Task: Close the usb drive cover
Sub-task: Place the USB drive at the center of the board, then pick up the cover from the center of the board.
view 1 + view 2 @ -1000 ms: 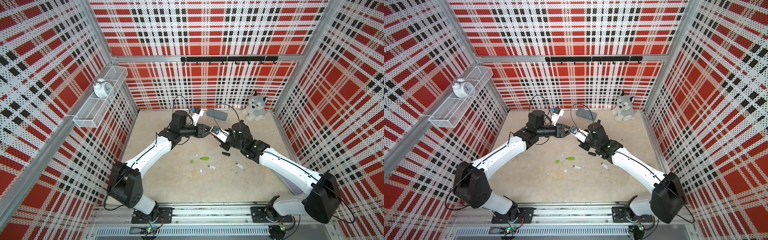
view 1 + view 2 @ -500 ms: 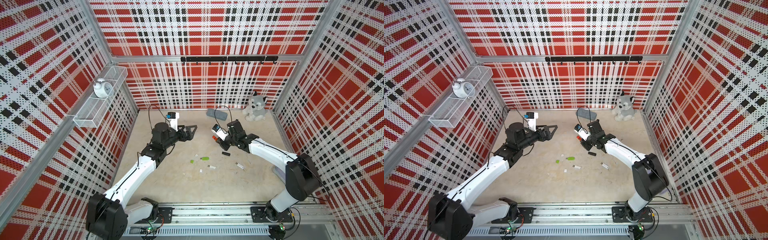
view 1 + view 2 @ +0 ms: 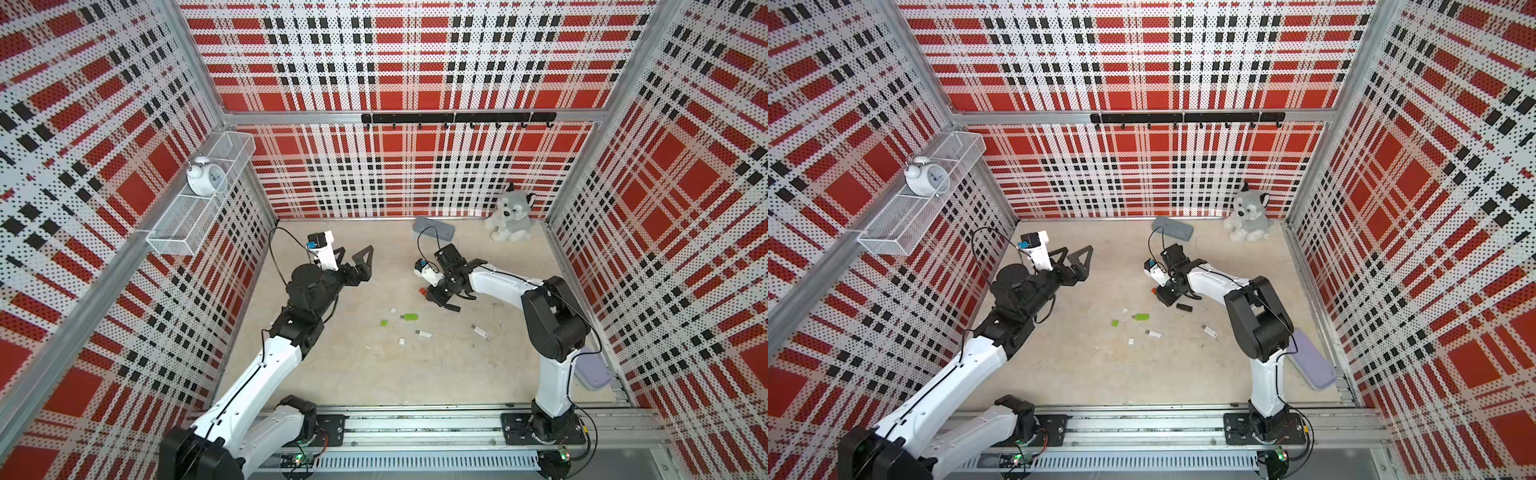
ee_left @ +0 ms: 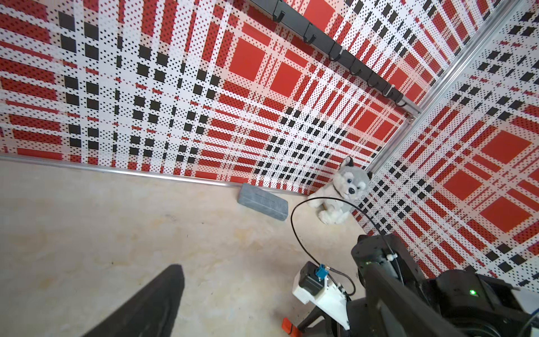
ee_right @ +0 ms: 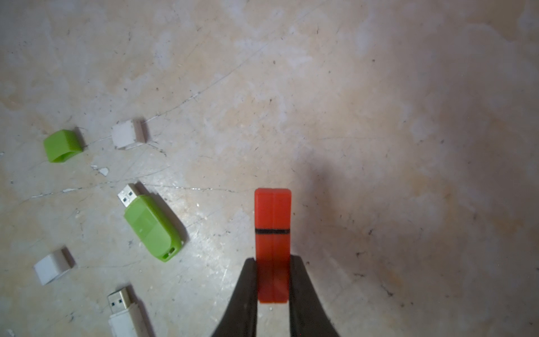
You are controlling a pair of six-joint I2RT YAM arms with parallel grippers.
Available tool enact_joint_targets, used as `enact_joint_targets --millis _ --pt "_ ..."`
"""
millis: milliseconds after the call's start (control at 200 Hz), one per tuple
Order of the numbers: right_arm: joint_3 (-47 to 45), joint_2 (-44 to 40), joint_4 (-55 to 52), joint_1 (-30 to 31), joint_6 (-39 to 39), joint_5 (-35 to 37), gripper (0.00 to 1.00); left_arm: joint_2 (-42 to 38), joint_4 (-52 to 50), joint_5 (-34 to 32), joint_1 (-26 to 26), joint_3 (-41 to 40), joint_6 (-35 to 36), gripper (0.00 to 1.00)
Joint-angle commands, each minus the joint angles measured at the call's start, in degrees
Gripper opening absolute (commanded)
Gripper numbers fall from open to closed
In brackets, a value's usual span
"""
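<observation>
Red usb drive (image 5: 272, 233) is held clamped at its rear end in the right hand (image 5: 273, 259), low over the surface (image 5: 408, 116), right of the middle and towards the far side. Its cover (image 5: 272, 208) is seen seated on the body, with only a thin dark seam between them, so this drive is judged closed, or nearly so; a last press may be wanted. The left hand (image 3: 353, 257) is spread wide and empty, well apart to the left. Nearby a green drive (image 5: 153, 226) lies uncapped, apart from its green cap (image 5: 62, 145). A white drive (image 5: 122, 315), a white cap (image 5: 127, 134) and a second white cap (image 5: 52, 267) are also loose, so more closing may be left.
</observation>
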Motion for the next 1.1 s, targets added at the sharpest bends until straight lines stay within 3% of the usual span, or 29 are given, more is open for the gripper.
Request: enact_joint_targets --millis 0,306,571,782,1017,1092 --pt "2.06 2.16 -2.94 0.21 0.33 2.46 0.13 0.48 1.99 -0.62 0.70 -0.82 -0.25 0.98" --pt "3.00 4.81 -3.61 0.96 -0.77 5.21 0.16 0.44 1.73 -0.32 1.19 -1.16 -0.66 0.98" --pt "2.17 3.83 -2.46 1.17 -0.96 6.26 0.39 -0.04 1.84 0.16 2.22 -2.25 -1.87 0.98" --pt "0.72 -1.72 -0.42 1.23 -1.34 6.48 0.46 0.39 1.46 0.98 3.90 -3.56 -6.64 0.98" --pt "-6.79 -11.60 10.08 3.72 -6.23 -0.26 0.42 5.00 2.77 14.51 15.44 -7.40 -16.77 0.98" --pt "-9.05 -13.26 13.77 6.30 -8.00 -1.62 0.41 4.82 4.34 15.42 17.03 -9.95 -18.85 0.98"
